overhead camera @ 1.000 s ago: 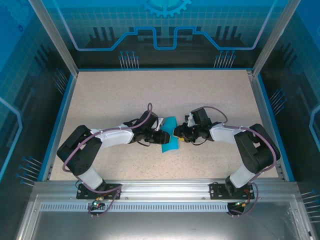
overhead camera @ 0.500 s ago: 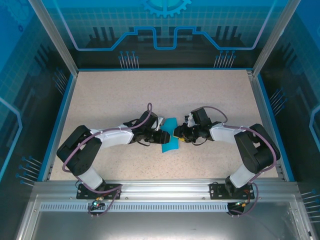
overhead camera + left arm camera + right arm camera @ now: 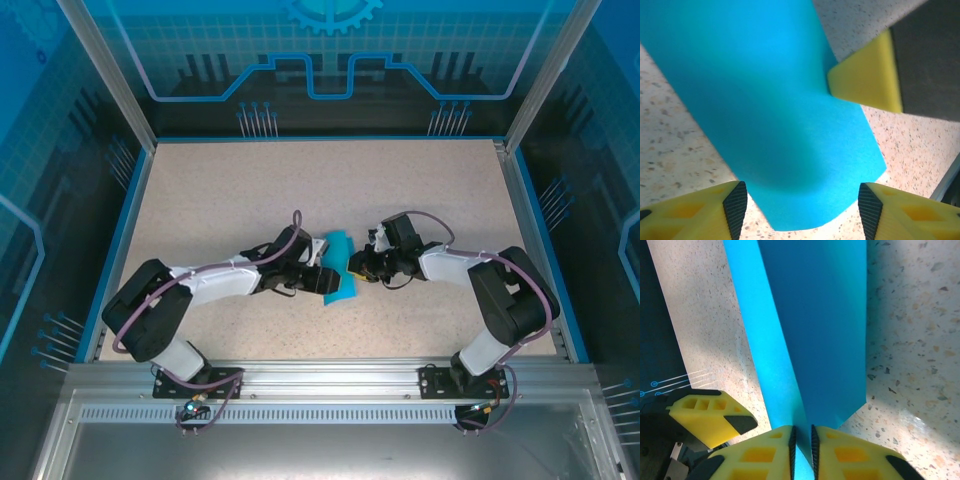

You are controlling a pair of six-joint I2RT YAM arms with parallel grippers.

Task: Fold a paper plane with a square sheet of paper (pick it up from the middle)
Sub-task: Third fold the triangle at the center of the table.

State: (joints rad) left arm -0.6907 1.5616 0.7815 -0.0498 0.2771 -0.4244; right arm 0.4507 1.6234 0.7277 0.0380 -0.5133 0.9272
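Observation:
The teal-blue square sheet of paper (image 3: 342, 290) lies mid-table, bent over into a long loose fold rather than a pointed paper plane. My right gripper (image 3: 356, 266) meets it from the right. In the right wrist view its jaws (image 3: 802, 450) are shut on the fold's lower edge, with the sheet (image 3: 825, 330) stretching away above them. My left gripper (image 3: 322, 280) is at the sheet's left side. In the left wrist view it (image 3: 802, 212) stands open, its pads either side of the bulging paper (image 3: 765, 100) without touching it. A right finger (image 3: 865, 75) presses the paper's far edge.
The speckled beige table (image 3: 250, 190) is bounded by blue rims and transparent walls. An aluminium rail (image 3: 320, 375) with both arm bases runs along the near edge. One yellow left fingertip (image 3: 710, 417) sits close beside the right jaws.
My left gripper has opened off the paper and its arm has stretched out. The right gripper has closed tighter on the fold. The paper has barely shifted.

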